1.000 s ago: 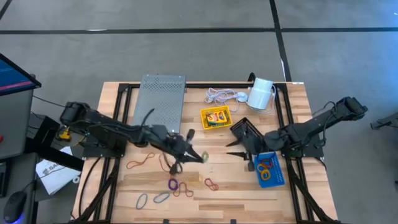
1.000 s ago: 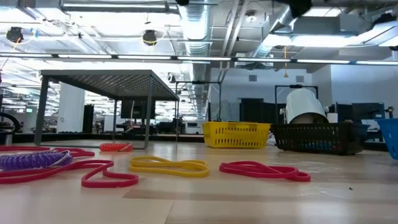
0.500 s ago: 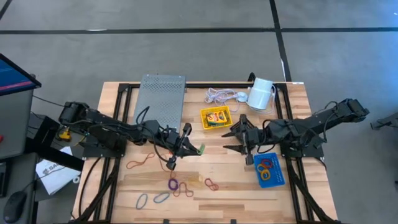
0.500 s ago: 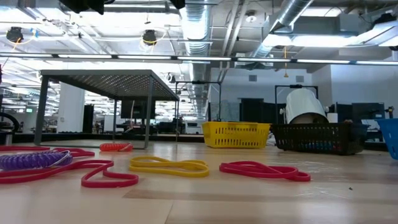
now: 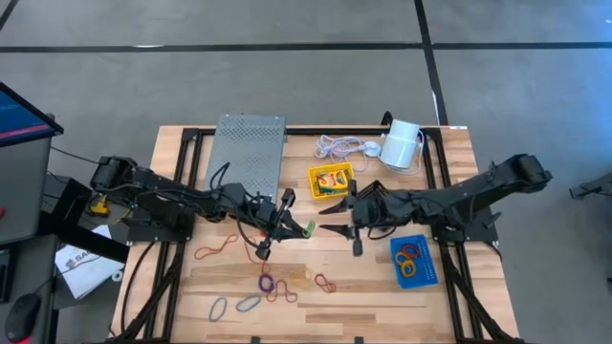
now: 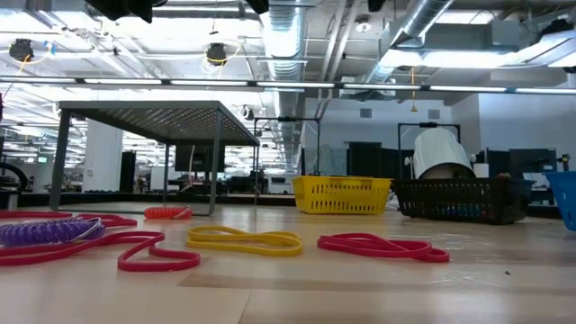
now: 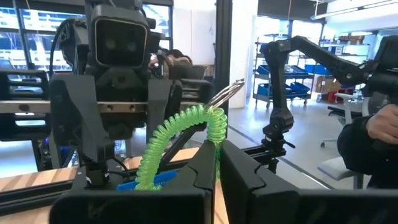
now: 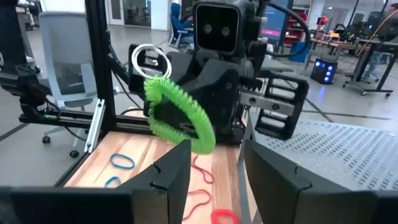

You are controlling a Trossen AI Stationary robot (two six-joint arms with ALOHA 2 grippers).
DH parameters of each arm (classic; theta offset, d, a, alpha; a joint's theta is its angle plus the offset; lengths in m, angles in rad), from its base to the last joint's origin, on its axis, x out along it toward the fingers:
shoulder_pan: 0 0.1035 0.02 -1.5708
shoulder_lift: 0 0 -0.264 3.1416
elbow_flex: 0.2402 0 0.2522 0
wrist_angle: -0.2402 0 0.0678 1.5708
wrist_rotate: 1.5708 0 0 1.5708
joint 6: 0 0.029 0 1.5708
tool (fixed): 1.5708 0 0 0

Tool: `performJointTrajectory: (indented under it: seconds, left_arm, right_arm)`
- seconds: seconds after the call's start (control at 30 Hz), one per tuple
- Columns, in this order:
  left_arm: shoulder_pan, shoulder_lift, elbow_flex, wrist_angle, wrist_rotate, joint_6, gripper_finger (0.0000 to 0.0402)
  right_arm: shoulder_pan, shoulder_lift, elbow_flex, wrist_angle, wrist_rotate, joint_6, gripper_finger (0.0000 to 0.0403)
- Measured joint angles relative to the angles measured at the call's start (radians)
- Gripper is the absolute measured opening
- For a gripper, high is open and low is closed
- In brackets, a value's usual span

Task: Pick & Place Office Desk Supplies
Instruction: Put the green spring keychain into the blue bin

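Observation:
A green coiled band with a metal ring is held above the table's middle, with my left gripper shut on it. In the high view only a green bit of it shows. My right gripper faces the left one from the table's right, level and open. In the right wrist view its fingers stand just short of the coil; I cannot tell whether they touch it. Several loose rubber bands lie flat on the near part of the table. My left gripper pinches one end of the green coil between its two fingers. The fingers lie about level and point toward the table's right. The coil arcs up and back over the fingers, lifted clear of the table, with its ring at the top.
A yellow tray with a crayon box stands behind the grippers, and a blue tray with bands at the near right. A grey perforated stand, a white cord and a white cylinder stand along the far edge. The low view shows a black mesh tray.
My right gripper has travelled toward the table's left and slightly up, from beside the blue tray to just in front of the green coil. My left gripper has tipped up to about level with the coil, then kept still.

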Motion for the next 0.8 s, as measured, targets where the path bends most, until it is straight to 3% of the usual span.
performJointTrajectory:
  seconds: [0.5,0.6,0.73,0.8]
  left_arm:
    - [0.0,0.0,0.001,-0.005,0.0,0.0,0.0003]
    - [0.0,0.0,0.001,-0.005,0.0,-0.01,0.0004]
    - [0.0,0.0,0.001,-0.005,-0.024,-0.036,0.0011]
    - [0.0,0.0,0.001,-0.005,-0.054,-0.04,0.0019]
  right_arm:
    - [0.0,0.118,0.125,-0.033,-0.026,-0.043,0.014]
    - [0.0,0.118,0.137,-0.058,-0.025,-0.044,0.0103]
    - [0.001,0.118,0.145,-0.075,-0.025,-0.048,0.0022]
    - [0.001,0.117,0.145,-0.08,-0.023,-0.044,0.0019]
